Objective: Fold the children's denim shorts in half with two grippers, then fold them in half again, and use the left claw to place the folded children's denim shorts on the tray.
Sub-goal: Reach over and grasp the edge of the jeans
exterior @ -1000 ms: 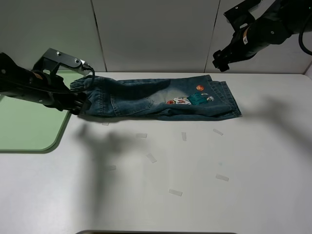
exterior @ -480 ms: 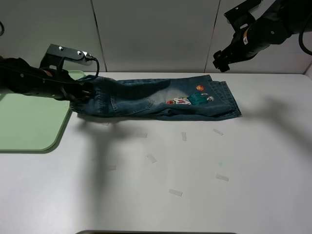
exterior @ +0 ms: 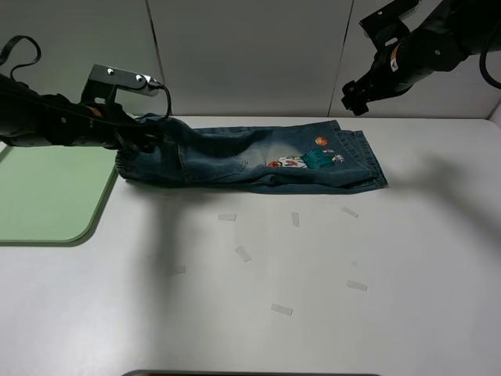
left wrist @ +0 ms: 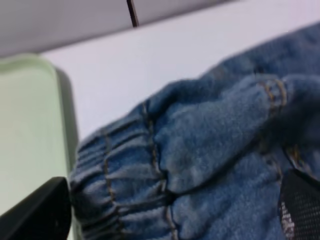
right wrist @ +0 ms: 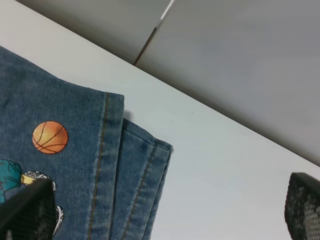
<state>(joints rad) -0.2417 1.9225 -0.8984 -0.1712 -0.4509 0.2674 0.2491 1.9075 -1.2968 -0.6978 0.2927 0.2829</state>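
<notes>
Left claw (exterior: 143, 139) first: it sits low at the waistband (left wrist: 120, 170) end of the children's denim shorts (exterior: 258, 157). Its black fingers (left wrist: 40, 212) are spread wide, one on each side of the gathered elastic, with bunched denim filling the gap between them. The wrist view is blurred, so I cannot tell how firmly either finger presses the cloth.

Out from there, the shorts lie lengthwise on the white table (exterior: 313, 313), folded into a long band. The waistband is at the left and the leg hems at the right, cartoon patches facing up.

Just beside the waistband is the pale green tray (exterior: 47, 196). The denim is on the table next to it, not on it. The left arm comes in nearly level from the left, crossing above the tray's back corner with its wrist plate on top.

Small pale strips (exterior: 243, 254) are scattered across the table in front of the shorts.

Over on the right, the right claw (exterior: 354, 98) hangs in the air above the back of the table, clear of the cloth, pointing down from a raised, bent arm. Its fingers (right wrist: 25, 210) stand wide apart, with the hem corner and a basketball patch (right wrist: 50, 137) below them.
</notes>
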